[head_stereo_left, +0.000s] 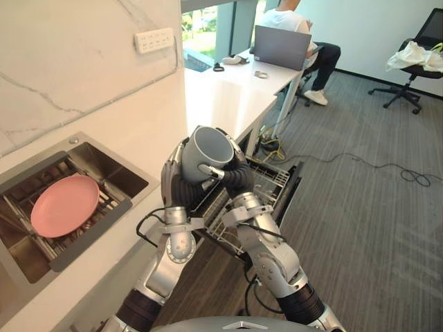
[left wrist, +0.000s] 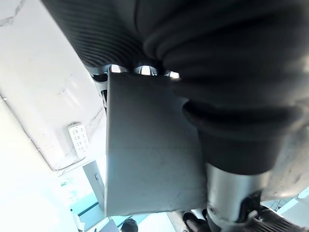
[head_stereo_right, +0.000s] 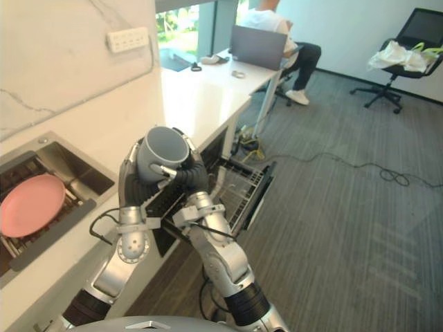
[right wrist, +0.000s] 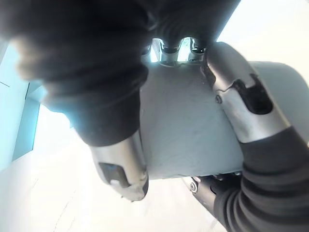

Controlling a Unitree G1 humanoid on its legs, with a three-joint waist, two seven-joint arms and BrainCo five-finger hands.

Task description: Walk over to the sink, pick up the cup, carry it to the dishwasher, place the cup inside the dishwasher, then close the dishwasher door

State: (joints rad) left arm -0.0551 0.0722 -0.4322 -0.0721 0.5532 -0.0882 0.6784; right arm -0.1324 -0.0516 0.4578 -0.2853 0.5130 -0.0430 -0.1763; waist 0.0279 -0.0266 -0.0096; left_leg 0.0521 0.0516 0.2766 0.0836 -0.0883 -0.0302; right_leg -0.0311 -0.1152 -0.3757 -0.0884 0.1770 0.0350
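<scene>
Hanging above the near edge of the open dishwasher, the grey cup (head_stereo_left: 208,151) is held between both hands, its mouth turned upward. The left hand (head_stereo_left: 174,181) is raised on a bent arm against the cup's counter side, and its fingers are curled round the wall, as is seen in the left wrist view. The right hand (head_stereo_left: 239,176) is pressed to the opposite side, with fingers (right wrist: 246,106) and thumb wrapped round the cup, so the two hands are closed on it together.

Below and just to the right of the hands, the wire rack (head_stereo_left: 270,181) is pulled out over the lowered dishwasher door (head_stereo_left: 295,181). The front edge of the white countertop (head_stereo_left: 221,97) runs close along the left arm. Set into the countertop to the left is the sink (head_stereo_left: 104,162), where a pink plate (head_stereo_left: 64,205) lies on a rack.

To the right of the door, a wide stretch of grey carpet (head_stereo_left: 374,235) lies open. Well beyond it, a person (head_stereo_left: 325,55) is seated at a laptop (head_stereo_left: 280,47), and an office chair (head_stereo_left: 408,76) stands farther right.
</scene>
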